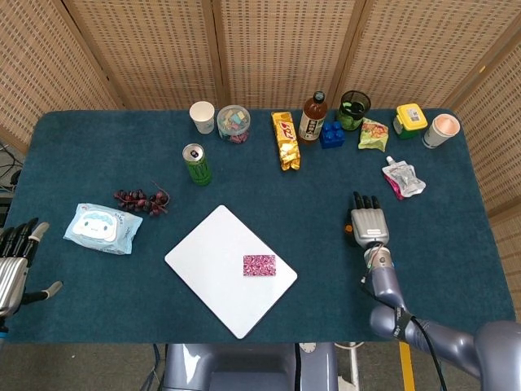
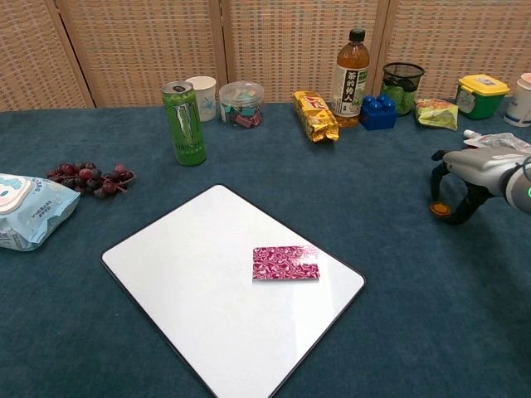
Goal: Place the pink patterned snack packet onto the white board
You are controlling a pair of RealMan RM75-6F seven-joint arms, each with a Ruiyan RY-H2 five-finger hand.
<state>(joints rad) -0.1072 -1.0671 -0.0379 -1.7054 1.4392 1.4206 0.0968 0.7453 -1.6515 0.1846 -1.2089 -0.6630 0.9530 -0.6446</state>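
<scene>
Head view: the pink patterned snack packet lies flat on the white rectangular board, toward its right corner, on the blue-carpeted desk; the right hand rests well right of it, holding nothing, and the left hand sits at the desk's left edge, fingers apart and empty. Chest view: the packet lies inside the board's near-right edge, the right hand's fingers arched downward, apart, gripping nothing.

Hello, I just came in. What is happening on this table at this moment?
A two-armed robot was asked to put the pink snack packet on the white board, and the packet already lies flat there, with nothing touching it. The right hand is off to the side above the blue cloth, fingers curved downward, holding nothing. The left hand waits at the table's edge, also empty.
</scene>
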